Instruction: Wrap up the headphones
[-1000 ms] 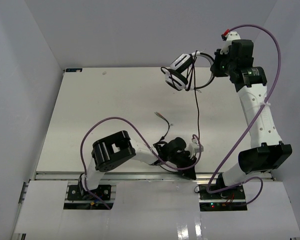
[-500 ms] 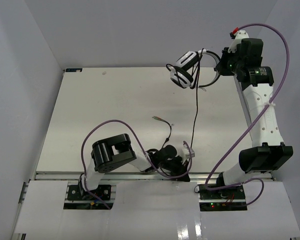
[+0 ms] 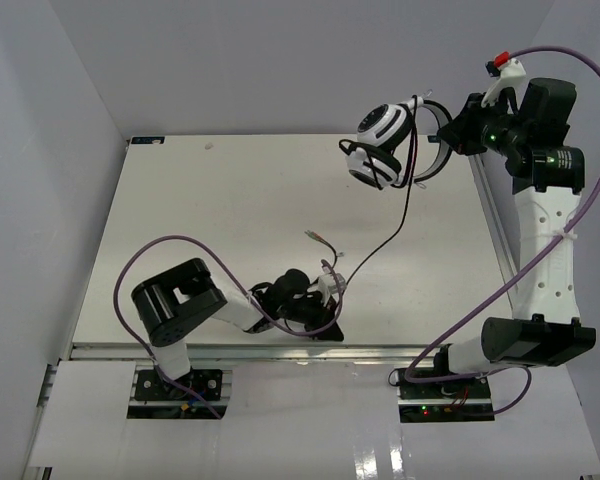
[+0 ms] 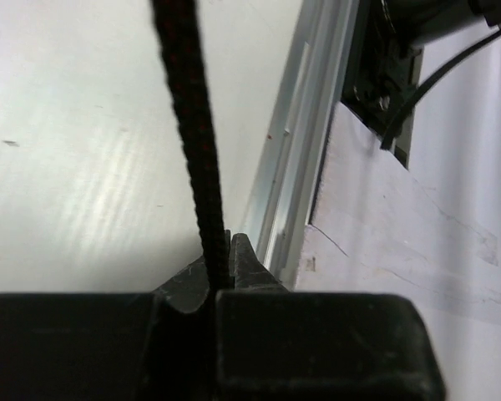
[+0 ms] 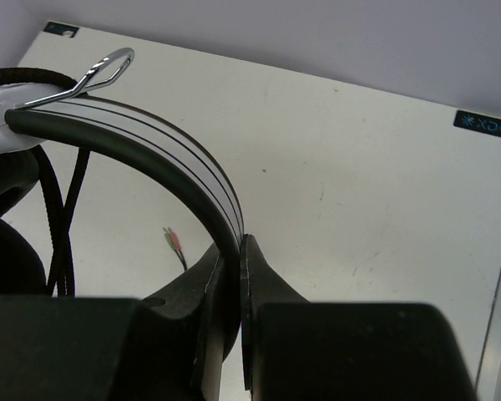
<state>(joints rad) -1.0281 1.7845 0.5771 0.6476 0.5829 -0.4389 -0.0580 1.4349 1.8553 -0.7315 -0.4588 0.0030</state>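
Observation:
The headphones (image 3: pixel 382 143) hang in the air over the table's far right. My right gripper (image 3: pixel 454 135) is shut on their headband, which shows as a white-and-black striped arc in the right wrist view (image 5: pixel 150 134), pinched between the closed jaws (image 5: pixel 239 251). The thin black cable (image 3: pixel 400 210) runs down from the earcups to my left gripper (image 3: pixel 329 290), low over the table near the front edge. In the left wrist view the jaws (image 4: pixel 226 255) are shut on the braided cable (image 4: pixel 192 134). The cable's plug end (image 3: pixel 316 236) lies on the table and also shows in the right wrist view (image 5: pixel 174 240).
The white table (image 3: pixel 210 220) has an aluminium rail along its front edge (image 4: pixel 292 192) and another along the right side (image 3: pixel 495 230). Purple arm cables loop over the left arm (image 3: pixel 170 245) and beside the right arm (image 3: pixel 580 200). Grey walls enclose the space.
My right gripper has carried the headphones up and to the right. My left arm has swung left along the front edge with the cable, which now slants from the earcups.

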